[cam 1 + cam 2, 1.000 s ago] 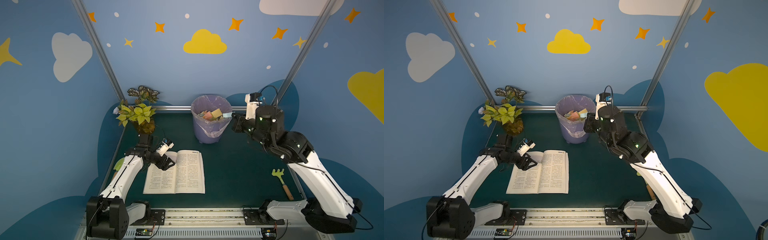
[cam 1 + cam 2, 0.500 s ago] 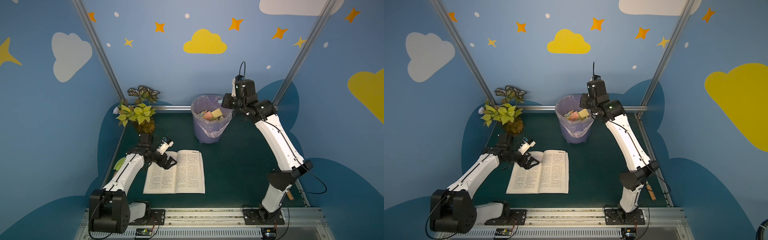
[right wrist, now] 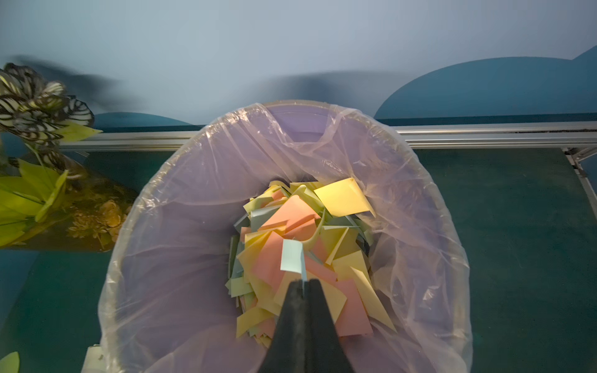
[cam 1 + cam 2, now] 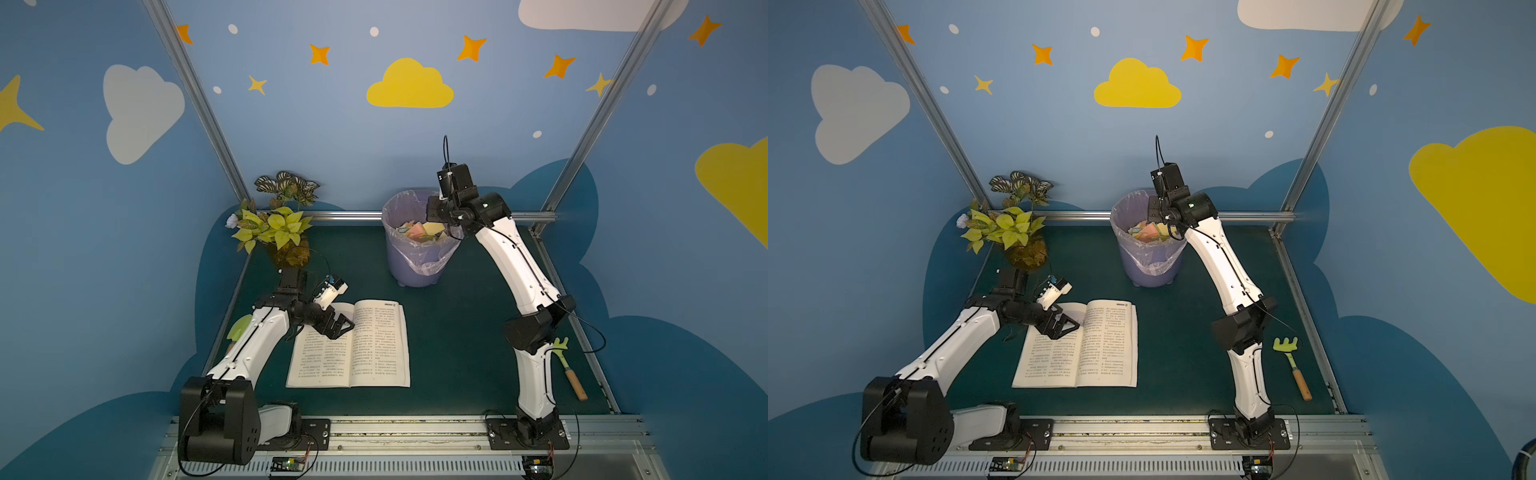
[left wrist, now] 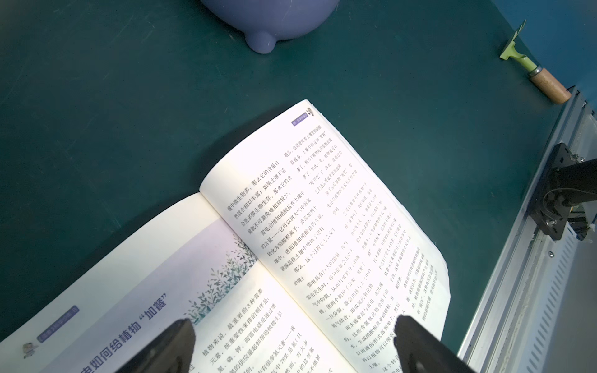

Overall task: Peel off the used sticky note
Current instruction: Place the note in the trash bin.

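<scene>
The right claw [image 3: 303, 283] is clenched on one edge of a pale blue sticky note [image 3: 291, 256], holding it just above a heap of discarded notes [image 3: 290, 219] inside a lilac wastebasket [image 3: 193, 155] lined with a clear plastic bag. The heap is a jumble of yellow, orange, green and grey-blue paper squares. In both top views the wastebasket stands at the far middle of the dark green counter [image 4: 457, 332], and the right arm reaches up and over its right rim. The left claw [image 4: 338, 326] is released, jaws spread wide, low over the far left corner of an open book [image 4: 361, 345]; it does not touch the paper. The book lies flat on the near half of the counter, left of middle, with printed Chinese text on both pages. A potted plant [image 4: 276, 226] with yellow-green leaves stands at the far left corner. A small green rake [image 4: 569, 368] with a wooden handle lies near the counter's right edge, beside the right arm
</scene>
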Tool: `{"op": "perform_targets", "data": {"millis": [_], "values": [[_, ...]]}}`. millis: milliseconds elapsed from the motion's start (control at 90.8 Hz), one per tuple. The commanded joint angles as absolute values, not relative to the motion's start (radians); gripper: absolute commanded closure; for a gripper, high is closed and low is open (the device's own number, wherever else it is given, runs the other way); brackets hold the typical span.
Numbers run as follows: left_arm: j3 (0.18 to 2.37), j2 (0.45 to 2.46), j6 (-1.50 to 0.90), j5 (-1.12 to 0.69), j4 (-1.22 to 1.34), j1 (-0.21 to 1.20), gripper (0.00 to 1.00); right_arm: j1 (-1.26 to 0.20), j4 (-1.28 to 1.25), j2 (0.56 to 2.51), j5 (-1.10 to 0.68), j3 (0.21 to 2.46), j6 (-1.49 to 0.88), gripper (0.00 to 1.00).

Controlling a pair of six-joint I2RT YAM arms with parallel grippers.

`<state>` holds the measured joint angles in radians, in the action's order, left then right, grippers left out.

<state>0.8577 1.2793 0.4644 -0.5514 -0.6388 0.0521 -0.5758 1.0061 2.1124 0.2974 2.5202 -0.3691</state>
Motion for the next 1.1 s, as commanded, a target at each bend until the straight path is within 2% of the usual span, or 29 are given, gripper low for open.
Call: {"op": "perform_targets", "data": {"millis": [0,121,496,650,1090], "values": [[0.857,1.300,0.476,-0.575,-0.641,0.048,0.00,-0.603,1.042,2.118,0.365,2.551,-0.316,0.86],[0.857,1.300,0.476,-0.572,-0.643,0.047,0.00,-0.625,1.056,2.106,0.417,2.551,-0.285,0.60],[0.854,1.288,0.485,-0.566,-0.646,0.047,0.00,-0.688,1.107,2.080,0.512,2.548,-0.219,0.26],[0.850,1.287,0.489,-0.565,-0.646,0.047,0.00,-0.721,1.126,2.055,0.471,2.483,-0.242,0.21],[0.847,1.282,0.492,-0.565,-0.646,0.047,0.00,-0.728,1.091,1.928,0.353,2.303,-0.348,0.18]]}}
